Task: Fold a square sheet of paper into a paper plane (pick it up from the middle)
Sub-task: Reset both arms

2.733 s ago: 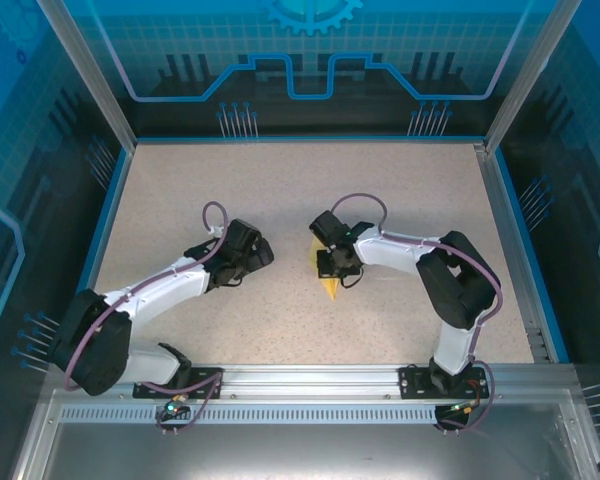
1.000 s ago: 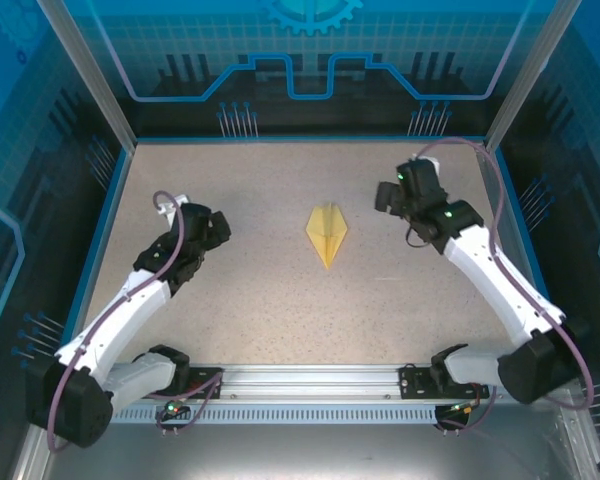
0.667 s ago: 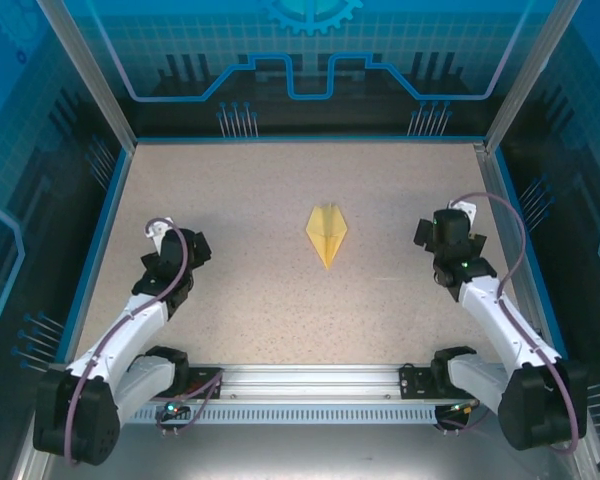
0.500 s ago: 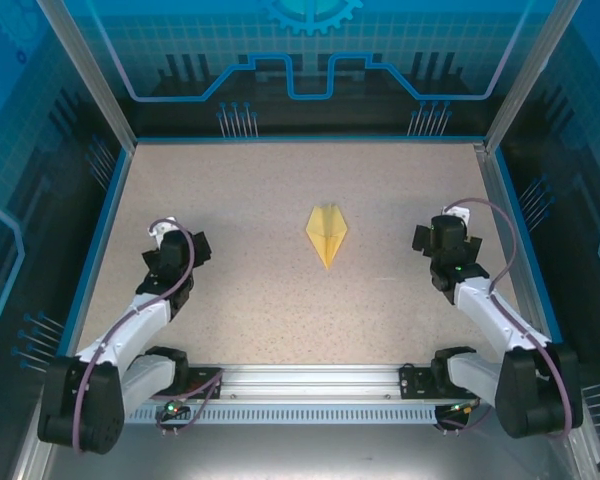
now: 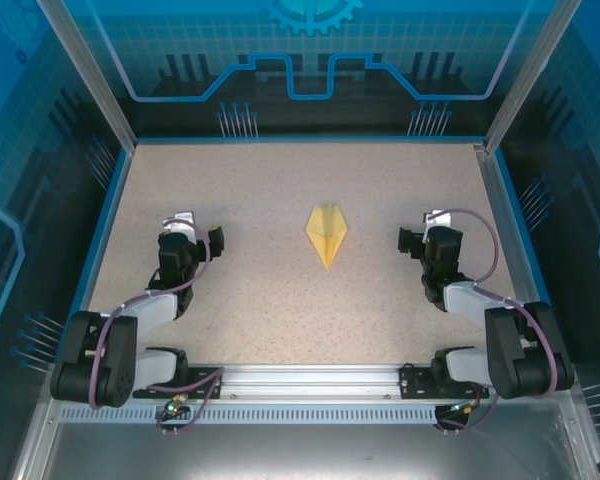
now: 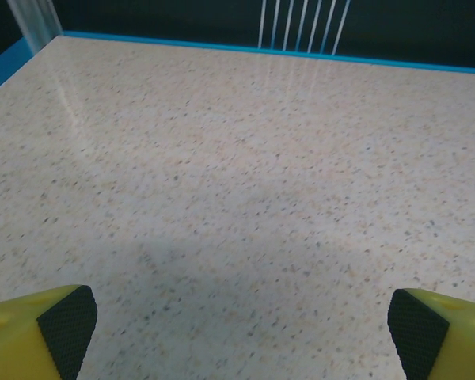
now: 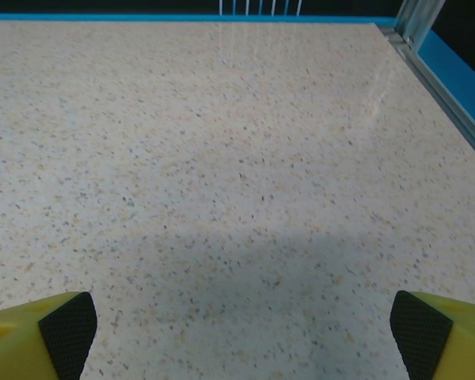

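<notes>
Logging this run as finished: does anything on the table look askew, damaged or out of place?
Nothing stands out. The paper plane lies intact in the middle of the table, nose toward the arms. The left end effector and right end effector are open, apart from it.

The desk (image 5: 270, 190) is a speckled beige slab edged in blue. Flat on it, near the middle, lies the paper plane (image 5: 327, 235), pale yellow, with its sharp nose toward 6 o'clock and its wide tail toward 12 o'clock.
</notes>
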{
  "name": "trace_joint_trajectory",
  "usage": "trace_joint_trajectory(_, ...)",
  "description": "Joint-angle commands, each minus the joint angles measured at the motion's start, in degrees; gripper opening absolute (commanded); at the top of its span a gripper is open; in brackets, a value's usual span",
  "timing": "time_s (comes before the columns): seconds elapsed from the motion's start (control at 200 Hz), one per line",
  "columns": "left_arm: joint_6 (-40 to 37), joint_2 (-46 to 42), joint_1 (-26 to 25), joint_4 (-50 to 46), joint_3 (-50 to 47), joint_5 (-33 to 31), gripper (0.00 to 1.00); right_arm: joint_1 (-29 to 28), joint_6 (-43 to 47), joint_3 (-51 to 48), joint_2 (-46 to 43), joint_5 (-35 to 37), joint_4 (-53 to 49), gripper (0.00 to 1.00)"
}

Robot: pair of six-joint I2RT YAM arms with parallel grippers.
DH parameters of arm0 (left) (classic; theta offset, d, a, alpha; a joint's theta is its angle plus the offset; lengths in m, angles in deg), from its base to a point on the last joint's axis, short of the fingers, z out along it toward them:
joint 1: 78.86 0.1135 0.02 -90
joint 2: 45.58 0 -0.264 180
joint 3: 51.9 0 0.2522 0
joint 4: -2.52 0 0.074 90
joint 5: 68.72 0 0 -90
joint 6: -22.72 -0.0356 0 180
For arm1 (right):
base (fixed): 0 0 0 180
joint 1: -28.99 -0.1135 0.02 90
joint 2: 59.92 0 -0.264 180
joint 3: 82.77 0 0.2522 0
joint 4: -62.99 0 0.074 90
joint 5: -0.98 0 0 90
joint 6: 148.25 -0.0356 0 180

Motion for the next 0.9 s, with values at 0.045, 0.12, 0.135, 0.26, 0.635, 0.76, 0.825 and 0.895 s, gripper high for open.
trace_joint_trajectory(0.045, -1.6, 5.5, 0.9, 10.4, -0.2, 4.5, 0.99, 1.7, 2.5, -1.3, 3.6, -3.1, 12.9, 0.99)
trace_joint_trajectory(0.12, -1.3, 9.4, 1.0, 12.4, 0.7, 4.5, 0.99, 2.1, 2.3, -0.8, 6.0, -3.9, 14.4, 0.99)
trace_joint_trajectory(0.135, -1.3, 10.1, 1.0, 12.8, 0.9, 4.4, 0.99, 2.2, 2.3, -0.4, 6.1, -4.2, 14.0, 0.99)
trace_joint_trajectory(0.26, -0.9, 13.3, 1.0, 13.0, 2.2, 4.0, 0.99, 2.5, 2.1, 0.0, 6.2, -5.0, 12.9, 0.99)
trace_joint_trajectory(0.635, -1.0, 14.7, 1.0, 8.2, 5.5, 3.3, 0.98, 2.6, 4.1, -0.8, 11.0, -8.9, 19.0, 1.0)
trace_joint_trajectory(0.76, -1.0, 14.6, 1.0, 8.0, 5.6, 3.3, 0.99, 2.2, 3.7, 1.1, 11.0, -7.4, 15.1, 0.99)
trace_joint_trajectory(0.825, -0.9, 14.6, 1.0, 8.1, 5.6, 3.3, 0.98, 1.3, 4.2, 2.1, 11.4, -5.6, 13.8, 0.99)
trace_joint_trajectory(0.895, -1.2, 14.7, 1.0, 7.7, 5.8, 3.9, 0.98, 1.2, 4.2, 2.1, 11.5, -5.6, 13.9, 0.99)
